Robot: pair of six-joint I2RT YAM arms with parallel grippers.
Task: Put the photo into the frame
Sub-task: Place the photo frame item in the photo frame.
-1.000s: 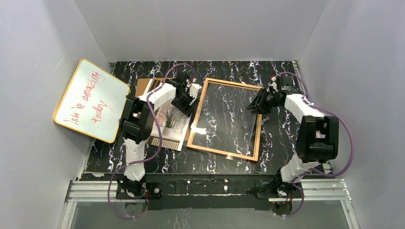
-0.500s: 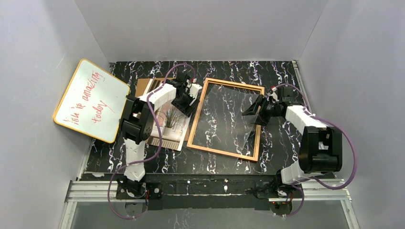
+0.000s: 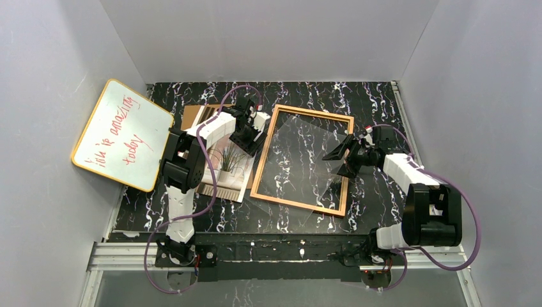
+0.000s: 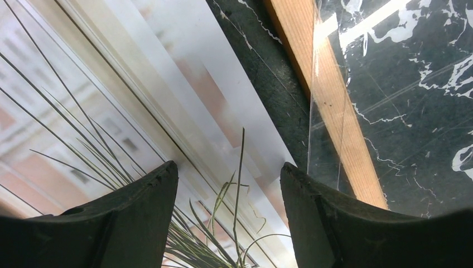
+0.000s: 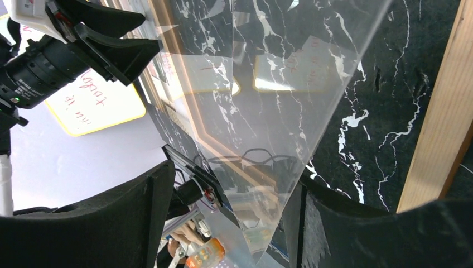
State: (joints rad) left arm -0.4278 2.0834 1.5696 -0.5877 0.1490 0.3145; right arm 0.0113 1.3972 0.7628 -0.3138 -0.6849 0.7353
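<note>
The photo (image 3: pixel 228 171), a print of a spiky plant by a window, lies flat on the table left of the frame (image 3: pixel 263 160). My left gripper (image 3: pixel 247 135) hovers open just over the photo's right part (image 4: pixel 111 106), its fingers (image 4: pixel 139 212) apart with nothing between them (image 4: pixel 227 166). The orange-brown frame (image 4: pixel 329 106) lies flat with a clear sheet (image 3: pixel 300 150) over its opening. My right gripper (image 3: pixel 340 157) is at the frame's right rail (image 5: pixel 440 128), open (image 5: pixel 234 176). A corner of the clear sheet (image 5: pixel 279 111) reaches between its jaws, unpinched, close to the right finger.
A yellow-edged whiteboard (image 3: pixel 121 134) with red writing leans at the left wall. A brown backing board (image 3: pixel 190 115) lies behind the photo, partly under the left arm. White walls close in the black marbled table (image 3: pixel 377 102) on three sides.
My right gripper has opened wide, letting go of the clear sheet, and its arm has drawn back toward the near side. The left arm has stayed put.
</note>
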